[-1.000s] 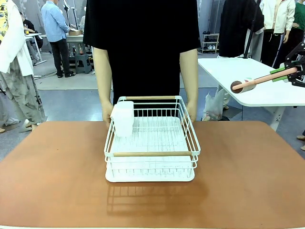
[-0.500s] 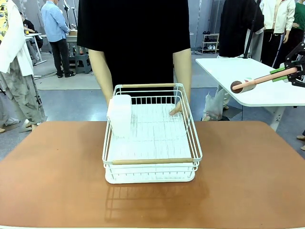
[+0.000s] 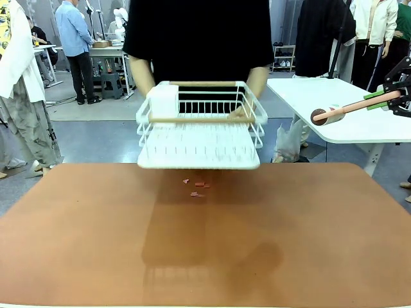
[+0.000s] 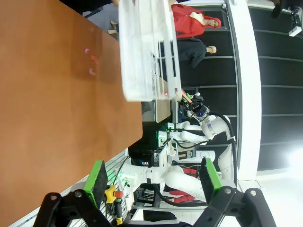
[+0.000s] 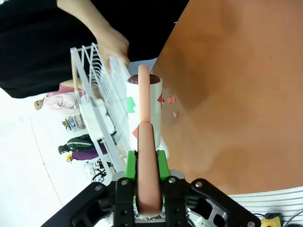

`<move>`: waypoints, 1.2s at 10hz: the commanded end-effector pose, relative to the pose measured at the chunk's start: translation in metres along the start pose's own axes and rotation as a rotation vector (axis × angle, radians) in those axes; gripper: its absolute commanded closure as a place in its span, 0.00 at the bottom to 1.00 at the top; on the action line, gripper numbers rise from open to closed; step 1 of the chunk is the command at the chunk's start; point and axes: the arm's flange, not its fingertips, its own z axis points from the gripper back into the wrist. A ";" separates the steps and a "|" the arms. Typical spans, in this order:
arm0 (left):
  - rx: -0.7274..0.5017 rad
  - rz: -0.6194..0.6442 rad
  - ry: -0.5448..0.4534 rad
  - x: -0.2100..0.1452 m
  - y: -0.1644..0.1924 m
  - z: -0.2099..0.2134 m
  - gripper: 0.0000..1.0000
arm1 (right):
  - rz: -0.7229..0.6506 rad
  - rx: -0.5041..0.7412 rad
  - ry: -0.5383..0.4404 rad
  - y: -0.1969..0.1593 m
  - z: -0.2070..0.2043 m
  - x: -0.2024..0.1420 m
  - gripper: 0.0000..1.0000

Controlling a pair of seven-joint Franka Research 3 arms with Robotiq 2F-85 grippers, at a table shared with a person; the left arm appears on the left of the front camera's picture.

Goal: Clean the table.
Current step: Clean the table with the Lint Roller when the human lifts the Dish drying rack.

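The terracotta table [image 3: 205, 250] has a few small pink scraps [image 3: 196, 187] lying near its far edge. A person at the far side holds a white wire rack [image 3: 199, 125] in both hands, lifted above that edge. High at the right, my right gripper [image 3: 381, 100] is shut on the pink handle of a lint roller [image 3: 327, 115]. In the right wrist view my right gripper [image 5: 147, 163] clamps that handle and the lint roller [image 5: 144, 99] points toward the scraps [image 5: 168, 100] and the rack [image 5: 92, 90]. My left gripper [image 4: 154, 177] stands open, off the table's [image 4: 47, 94] near side.
A white-topped table [image 3: 321, 90] stands at the back right, under the roller. The person's hand [image 5: 112, 45] grips the rack's side. Other people stand farther off in the room.
The person has lifted the rack off the table, up and toward themselves, uncovering the pink scraps beneath it. My right gripper with the roller has not moved.
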 end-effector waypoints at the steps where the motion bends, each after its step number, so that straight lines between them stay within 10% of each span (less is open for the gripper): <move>1: -0.003 -0.003 -0.001 -0.001 -0.001 0.002 0.00 | 0.001 0.010 -0.012 0.003 -0.002 -0.001 1.00; 6: -0.003 -0.003 -0.001 -0.001 -0.001 0.002 0.00 | 0.001 0.010 -0.012 0.003 -0.002 -0.001 1.00; 7: -0.003 -0.003 -0.001 -0.001 -0.001 0.002 0.00 | 0.000 0.000 0.000 0.000 0.000 0.000 0.79; 9: -0.003 -0.003 -0.001 -0.001 -0.001 0.002 0.00 | 0.210 -0.209 0.242 0.025 -0.010 0.019 0.79; 12: -0.003 -0.003 -0.001 -0.001 -0.001 0.002 0.00 | 0.406 -0.427 0.337 0.058 -0.051 0.064 0.79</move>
